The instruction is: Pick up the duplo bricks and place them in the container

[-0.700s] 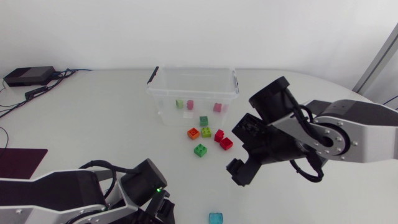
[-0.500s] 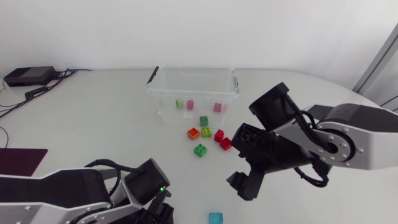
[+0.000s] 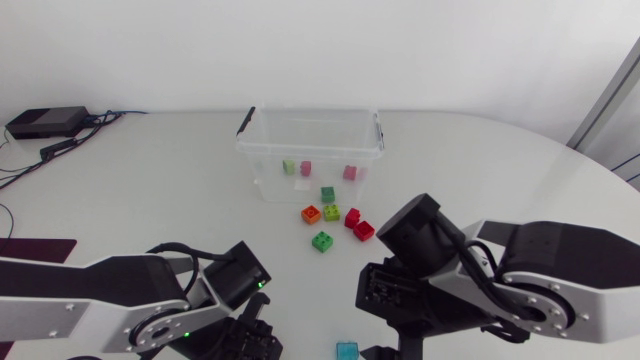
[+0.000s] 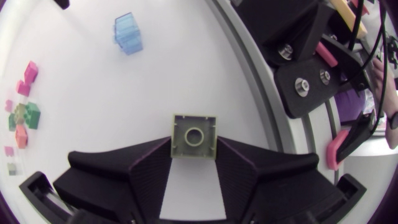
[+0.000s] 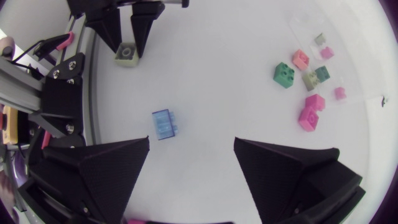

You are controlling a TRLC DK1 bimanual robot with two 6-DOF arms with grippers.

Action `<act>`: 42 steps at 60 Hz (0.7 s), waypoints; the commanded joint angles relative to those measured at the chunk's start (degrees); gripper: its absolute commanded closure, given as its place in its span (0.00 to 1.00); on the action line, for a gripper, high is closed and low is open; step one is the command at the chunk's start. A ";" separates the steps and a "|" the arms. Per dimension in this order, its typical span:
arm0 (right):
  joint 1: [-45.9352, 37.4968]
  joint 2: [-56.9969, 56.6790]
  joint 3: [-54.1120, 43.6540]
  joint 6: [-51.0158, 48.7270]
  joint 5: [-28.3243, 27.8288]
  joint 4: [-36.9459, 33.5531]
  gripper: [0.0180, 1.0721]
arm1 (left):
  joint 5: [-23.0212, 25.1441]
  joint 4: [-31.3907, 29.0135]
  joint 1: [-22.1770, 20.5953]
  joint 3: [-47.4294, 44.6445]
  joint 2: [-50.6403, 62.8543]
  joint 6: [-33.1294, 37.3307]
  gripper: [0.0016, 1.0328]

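Broad white matte surface (image 3: 150, 190), far edge straight, far right corner rounded. Behind it a plain white wall (image 3: 320, 50), bare and evenly lit. At the far left corner a flat black box (image 3: 45, 122), with thin black cables (image 3: 18, 168) trailing toward the left edge. Nearer along the left edge, a dark red mat (image 3: 30, 258), partly out of view. At the far right, a slanting grey frame (image 3: 612, 92). Soft, diffuse light; only faint shadows.
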 commanded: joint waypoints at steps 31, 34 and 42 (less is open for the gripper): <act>6.60 9.57 -1.07 0.52 -0.07 5.21 0.14 | 0.05 -8.80 19.53 12.11 -14.42 2.31 0.62; 6.60 9.75 -0.81 0.78 -0.07 5.21 0.15 | 0.22 -8.71 20.93 13.69 -14.42 2.14 0.62; 6.51 11.33 0.42 0.60 -0.16 4.51 0.22 | 0.75 -7.22 22.52 17.82 -13.54 -0.15 0.61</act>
